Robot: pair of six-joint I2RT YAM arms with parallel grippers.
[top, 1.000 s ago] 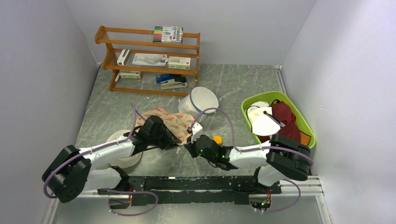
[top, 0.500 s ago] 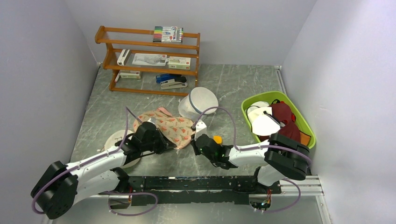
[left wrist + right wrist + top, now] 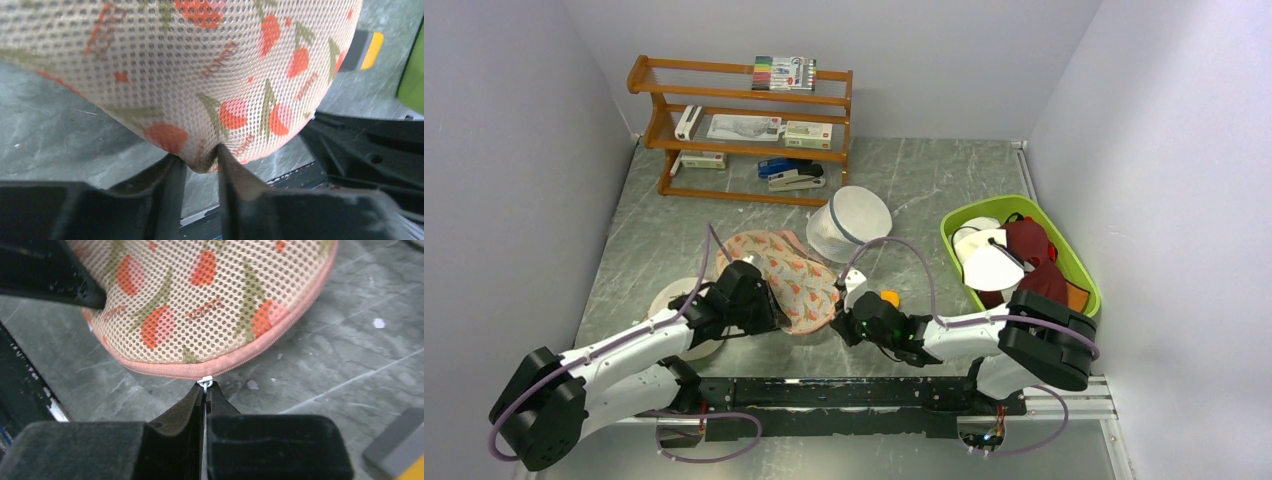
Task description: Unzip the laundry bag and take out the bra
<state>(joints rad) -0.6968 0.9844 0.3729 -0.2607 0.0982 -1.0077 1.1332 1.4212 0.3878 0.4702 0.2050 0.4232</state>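
The laundry bag (image 3: 786,272), beige mesh with red and green print and a pink zip edge, lies on the table between both arms. My left gripper (image 3: 776,318) is at its near edge. In the left wrist view a fold of the laundry bag (image 3: 210,100) sits pinched between the tips of my left gripper (image 3: 201,162). My right gripper (image 3: 840,324) is at the bag's near right edge. In the right wrist view my right gripper (image 3: 205,390) is shut on the white zipper pull (image 3: 205,382) on the pink zip band (image 3: 235,360). The bra is hidden.
A white mesh cylinder (image 3: 850,220) stands just behind the bag. A green bin (image 3: 1079,268) with maroon and white items is at the right. A wooden shelf (image 3: 740,130) stands at the back. A round cream cap (image 3: 670,300) lies under the left arm. A small grey and yellow object (image 3: 889,298) lies by the right wrist.
The left arm swung left and drew the bag leftward and nearer, so it now lies turned. The right gripper stayed shut on the zipper pull and followed slightly.
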